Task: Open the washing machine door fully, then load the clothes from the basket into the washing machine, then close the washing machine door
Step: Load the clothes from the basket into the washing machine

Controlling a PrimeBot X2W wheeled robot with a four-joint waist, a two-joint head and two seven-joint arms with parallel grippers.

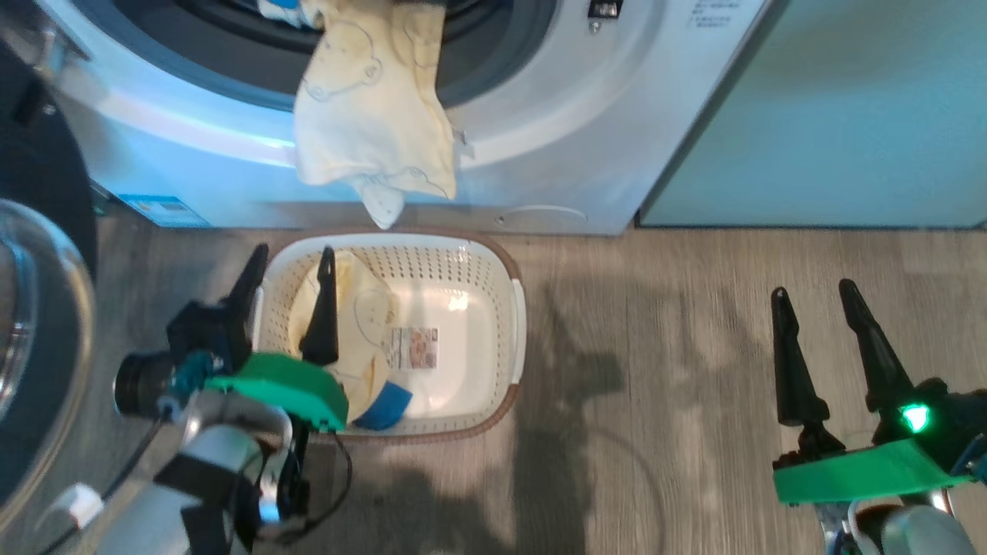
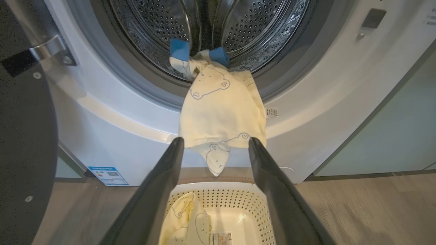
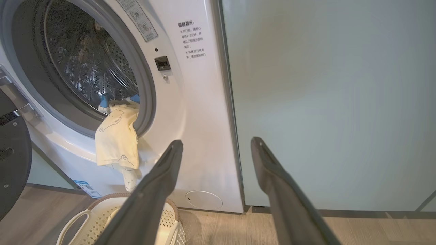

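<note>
I'm looking at a home laundry corner: a washer (image 2: 112, 136) is standing ahead of the left gripper (image 2: 216, 140), a basket (image 2: 231, 199) is sitting below it, and a green cabinet (image 3: 323, 102) is facing the right gripper (image 3: 217, 140).

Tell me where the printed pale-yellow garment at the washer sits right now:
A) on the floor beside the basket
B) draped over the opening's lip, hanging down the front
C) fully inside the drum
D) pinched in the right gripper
B: the garment spills out of the drum and hangs down the front of the washing machine, with its lower tip dangling above the basket.
</note>
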